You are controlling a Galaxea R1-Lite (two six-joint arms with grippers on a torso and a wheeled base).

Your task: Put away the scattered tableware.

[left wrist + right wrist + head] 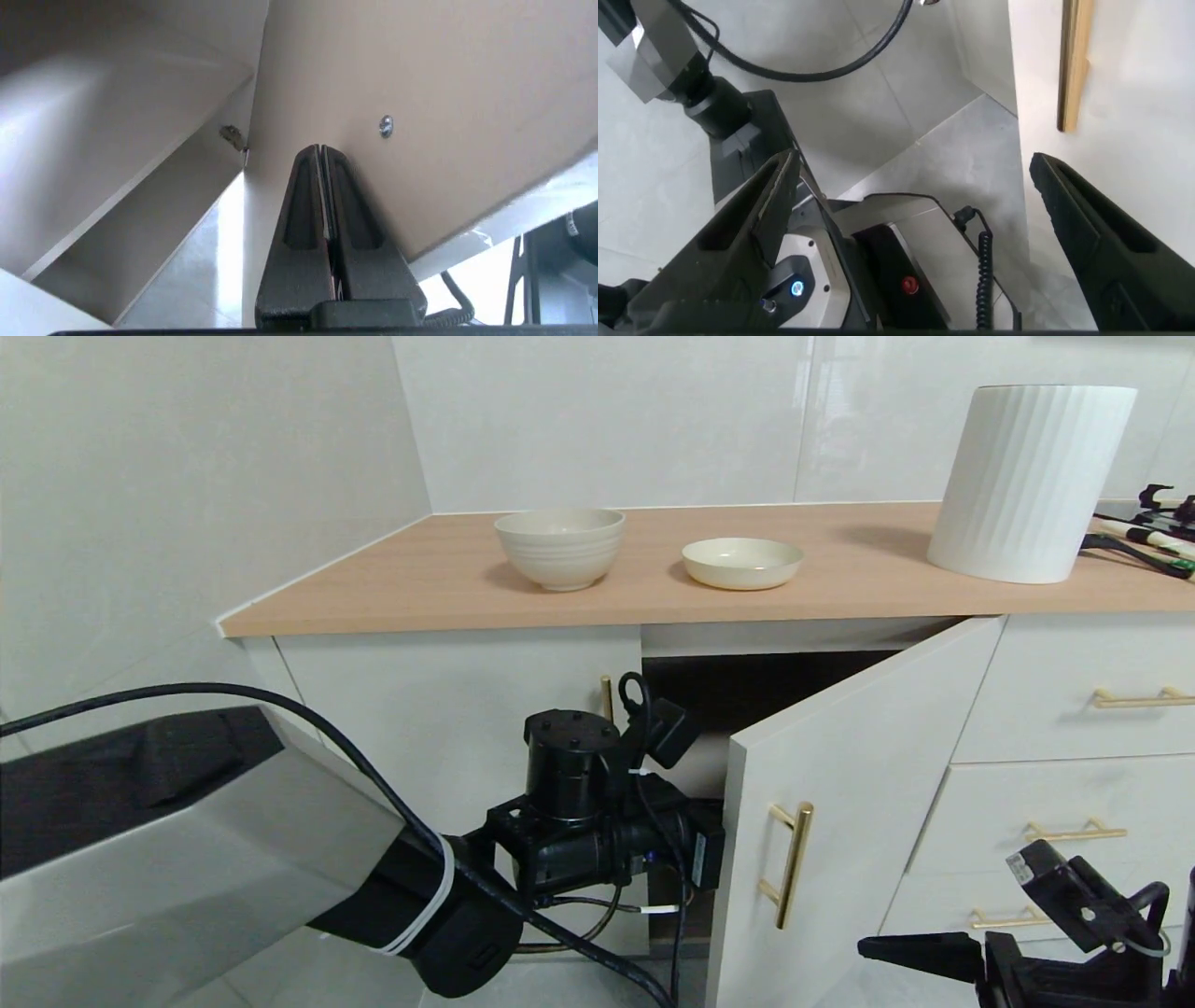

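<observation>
- Cream bowl (560, 548) and shallow dish (742, 563) sit on the counter (420, 583) above the open cabinet door (840, 784).
- Left gripper (320, 154), fingers pressed together, sits close behind the door.
- Right gripper (912, 163), fingers spread wide, hangs low before the door.

I can read no text, number, brand or sign anywhere before me. The slim white pen-like sticks (1150, 536) at the far right end of the light wooden tabletop (448, 581) carry small dark and green marks, too small for me to make out as letters.
</observation>
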